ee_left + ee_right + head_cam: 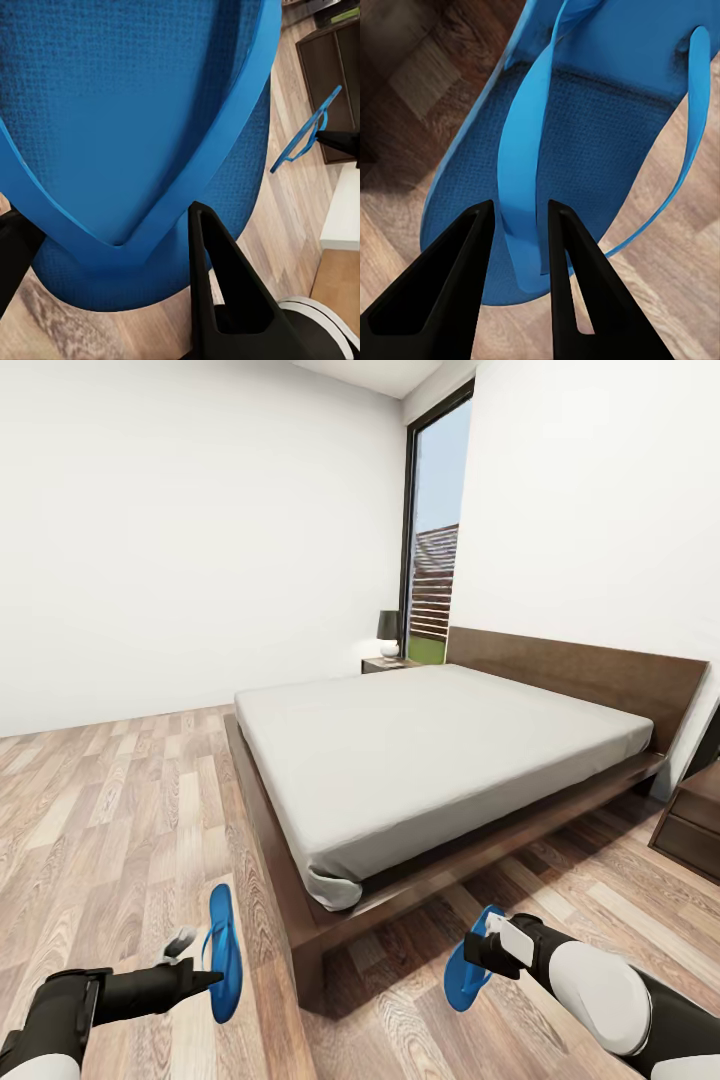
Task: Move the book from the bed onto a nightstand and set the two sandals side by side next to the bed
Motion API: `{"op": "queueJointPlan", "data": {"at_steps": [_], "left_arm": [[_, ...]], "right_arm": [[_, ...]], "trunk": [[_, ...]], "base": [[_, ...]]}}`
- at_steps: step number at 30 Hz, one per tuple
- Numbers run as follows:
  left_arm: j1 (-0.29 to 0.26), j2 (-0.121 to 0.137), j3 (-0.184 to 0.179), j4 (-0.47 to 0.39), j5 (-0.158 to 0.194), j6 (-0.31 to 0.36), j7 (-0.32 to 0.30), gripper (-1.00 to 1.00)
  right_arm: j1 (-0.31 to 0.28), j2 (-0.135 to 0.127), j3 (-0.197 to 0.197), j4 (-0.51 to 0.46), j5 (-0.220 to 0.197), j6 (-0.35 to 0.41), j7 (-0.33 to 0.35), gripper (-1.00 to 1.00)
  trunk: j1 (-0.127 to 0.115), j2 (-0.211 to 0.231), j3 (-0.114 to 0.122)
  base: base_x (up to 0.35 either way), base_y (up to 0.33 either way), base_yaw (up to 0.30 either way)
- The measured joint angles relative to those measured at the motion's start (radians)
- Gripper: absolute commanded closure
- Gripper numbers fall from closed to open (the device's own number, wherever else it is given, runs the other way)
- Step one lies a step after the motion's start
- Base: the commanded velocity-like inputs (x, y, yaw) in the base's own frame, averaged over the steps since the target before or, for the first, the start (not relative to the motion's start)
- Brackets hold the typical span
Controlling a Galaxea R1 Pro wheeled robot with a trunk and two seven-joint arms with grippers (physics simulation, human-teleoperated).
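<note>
Bedroom, plank floor beside the bed (pixel 440 750): each tool grips a light, floppy blue sandal, left tool (pixel 205 977) and right tool (pixel 478 957), the right one pinching a thin strap

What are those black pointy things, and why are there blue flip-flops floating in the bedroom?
A robot took these pictures. The big one comes from a camera on its head, looking down at its two arms and the bed. The black points are fingers of each arm's end effector, seen by small cameras by the wrists. The left end effector holds one sandal. The right end effector pinches the strap of the other sandal. So they are held, not floating. A nightstand with a lamp stands behind the bed.
</note>
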Motion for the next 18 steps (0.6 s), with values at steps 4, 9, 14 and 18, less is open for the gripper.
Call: {"op": "queueJointPlan", "data": {"at_steps": [4, 9, 14, 18], "left_arm": [[0.000, 0.007, 0.000, -0.001, 0.001, 0.000, -0.004, 1.00], [0.000, 0.020, 0.001, -0.007, 0.002, 0.003, -0.008, 1.00], [0.000, 0.024, 0.005, -0.010, 0.002, 0.008, -0.014, 1.00], [0.000, 0.027, 0.012, -0.013, 0.002, 0.011, -0.018, 1.00]], "right_arm": [[0.000, 0.000, 0.000, 0.000, 0.000, -0.002, 0.001, 1.00], [0.000, 0.004, 0.001, -0.001, 0.002, -0.004, -0.001, 1.00], [0.000, 0.047, 0.025, -0.001, 0.026, 0.004, -0.005, 1.00], [0.000, 0.095, 0.099, 0.000, 0.124, 0.015, -0.004, 1.00]], "trunk": [[0.000, 0.000, 0.000], [0.000, 0.000, 0.000], [0.000, 0.000, 0.000], [0.000, 0.000, 0.000]], "base": [[0.000, 0.000, 0.000], [0.000, 0.000, 0.000], [0.000, 0.000, 0.000], [0.000, 0.000, 0.000]]}}
